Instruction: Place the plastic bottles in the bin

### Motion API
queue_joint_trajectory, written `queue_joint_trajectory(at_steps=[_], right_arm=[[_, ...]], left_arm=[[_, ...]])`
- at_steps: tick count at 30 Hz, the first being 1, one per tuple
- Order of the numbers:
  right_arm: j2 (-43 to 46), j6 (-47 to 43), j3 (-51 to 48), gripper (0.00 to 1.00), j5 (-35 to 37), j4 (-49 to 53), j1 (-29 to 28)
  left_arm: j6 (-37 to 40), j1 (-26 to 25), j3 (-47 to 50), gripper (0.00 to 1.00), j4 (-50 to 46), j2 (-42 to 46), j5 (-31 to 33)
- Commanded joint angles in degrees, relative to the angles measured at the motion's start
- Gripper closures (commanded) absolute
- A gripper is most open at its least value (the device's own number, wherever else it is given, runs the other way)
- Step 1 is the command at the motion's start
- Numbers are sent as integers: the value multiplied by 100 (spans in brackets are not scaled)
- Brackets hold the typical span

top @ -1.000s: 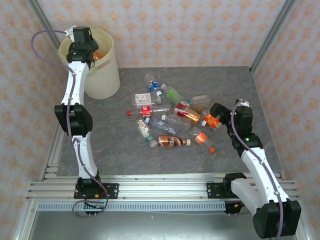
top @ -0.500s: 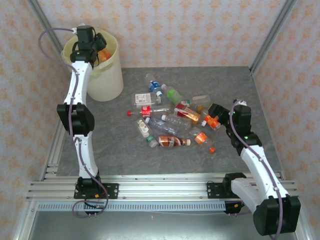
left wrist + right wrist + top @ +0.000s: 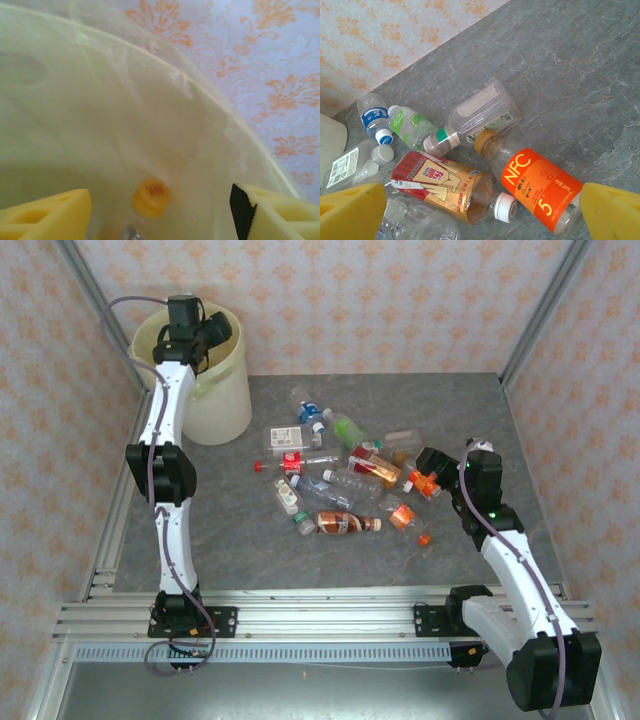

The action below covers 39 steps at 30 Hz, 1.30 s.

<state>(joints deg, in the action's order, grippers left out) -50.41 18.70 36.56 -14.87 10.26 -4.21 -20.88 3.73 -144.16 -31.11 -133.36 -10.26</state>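
Twelve or so bottles [image 3: 348, 523] lie strewn mid-tabletop [image 3: 230, 540]. The right tool [image 3: 482, 210], released and empty, hovers over the orange-labelled bottle [image 3: 540, 187] at the pile's right edge. Far left, the left tool [image 3: 160, 205], fingers spread, hangs in the bin [image 3: 225, 400] mouth, clear of a yellow-capped bottle [image 3: 151, 196] inside.

The bin [image 3: 228, 400] is cream-white, its liner [image 3: 125, 115] pale yellow, with an orange cap [image 3: 151, 196] inside. The walls [image 3: 400, 300] carry an orange floral motif on a pale ground. The table [image 3: 460, 410] is grey, veined like marble. On the right, the NFC bottle [image 3: 540, 187] has an orange label with white letters. Beside it, the red-and-gold bottle [image 3: 437, 182] has a white cap. Farther off lie the green-labelled bottle [image 3: 412, 125] and the blue-labelled bottle [image 3: 371, 116]. The left arm [image 3: 165, 420] and right arm [image 3: 520, 575] are white with black joints.
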Motion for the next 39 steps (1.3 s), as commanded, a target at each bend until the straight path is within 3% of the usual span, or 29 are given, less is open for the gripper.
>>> queue_joint_trajectory(at_steps=[1,8,13,16,19,25,29,33,36,39], right_arm=[[7,143,15,1,-82,-131,-36],[42,555,-58,1,62,680,-45],[-30,553,-281,1,-368,1590,-229],[47,451,-454,1,-493,1764,-436],[52,523,-602,0,-473,1630,-625],[-325,413,-753,1,-106,1206,-1181],[-847,222,-691,1,329,1137,-1610],[-1199,431,-650,2,1047,1110,-1864],[-1417,527,-693,7,1009,904,-1994],[-1678,631,-710,9,1022,753,-2156]], left_arm=[[129,-30,-243,25,-211,241,-290],[24,-30,332,23,-192,1101,-645],[-322,-103,1279,17,15,2053,-950],[-371,-301,2037,13,150,2774,-1033],[-475,-595,3058,0,480,3488,-1023],[-1129,-1296,4917,0,1126,4631,-1266],[-1292,-1762,5976,0,1376,5304,-885],[-1515,-1913,6779,0,1498,5762,-601],[-1567,-1914,7078,0,1366,5930,-148],[-1592,-1923,7146,0,1335,5946,-197]])
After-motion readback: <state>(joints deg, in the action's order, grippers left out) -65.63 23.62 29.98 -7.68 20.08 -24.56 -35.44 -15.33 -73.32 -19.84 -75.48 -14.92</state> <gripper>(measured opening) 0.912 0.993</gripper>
